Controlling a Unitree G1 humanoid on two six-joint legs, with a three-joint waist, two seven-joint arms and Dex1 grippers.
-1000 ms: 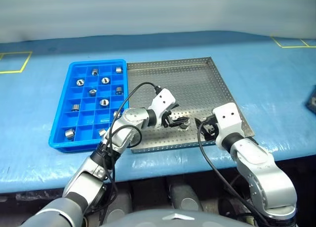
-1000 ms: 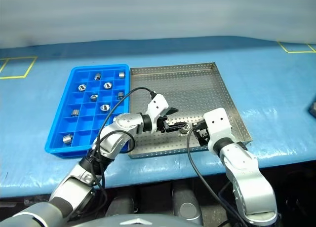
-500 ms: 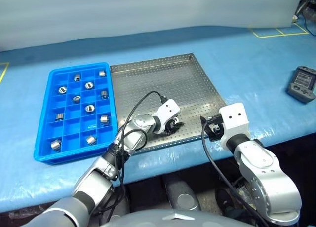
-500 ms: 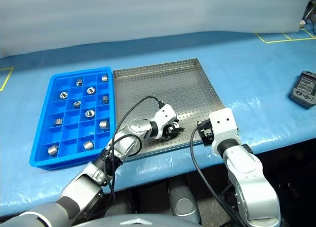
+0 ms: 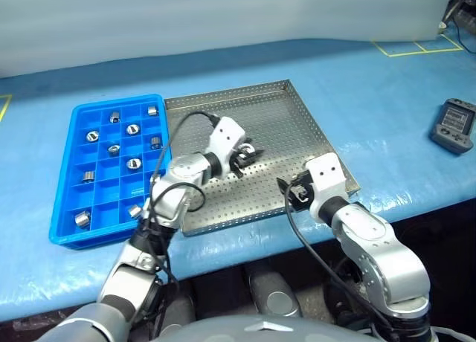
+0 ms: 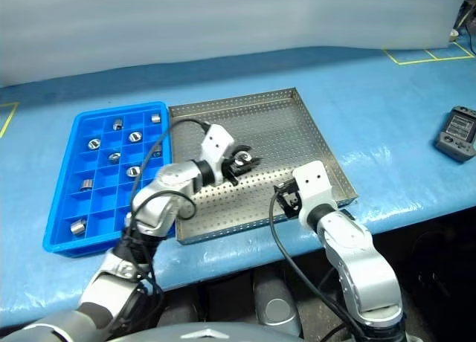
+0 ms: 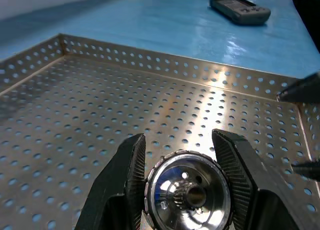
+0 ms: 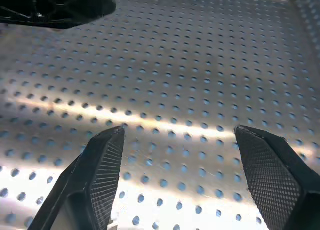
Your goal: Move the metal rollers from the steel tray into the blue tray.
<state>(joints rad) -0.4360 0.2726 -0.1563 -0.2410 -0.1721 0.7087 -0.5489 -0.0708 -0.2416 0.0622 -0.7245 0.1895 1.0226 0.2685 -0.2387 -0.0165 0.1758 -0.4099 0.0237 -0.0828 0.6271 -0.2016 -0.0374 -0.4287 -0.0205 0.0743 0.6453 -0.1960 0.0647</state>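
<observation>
A large square silver steel tray point(image 5: 297, 134) with a perforated floor lies on the blue-covered table point(image 5: 387, 89), its left rim just beside a bright blue plastic tray point(image 5: 68, 180) divided into small square compartments. From the head views, at least ten small shiny metal rollers point(image 5: 133, 129) sit scattered in separate compartments of the blue tray, and a dark handheld device point(image 5: 453, 124) rests far to the right on the table. The left gripper point(image 5: 245, 155) hangs above the middle of the steel tray; its wrist view shows what the head views barely resolve, the two black fingers point(image 7: 131, 176) pinching one metal roller point(image 7: 188, 194), hollow centre facing the camera. The right gripper point(image 5: 291, 192) is over the tray's near right part, and its wrist view shows the fingers point(image 8: 105, 166) spread wide with bare perforated floor between them.
</observation>
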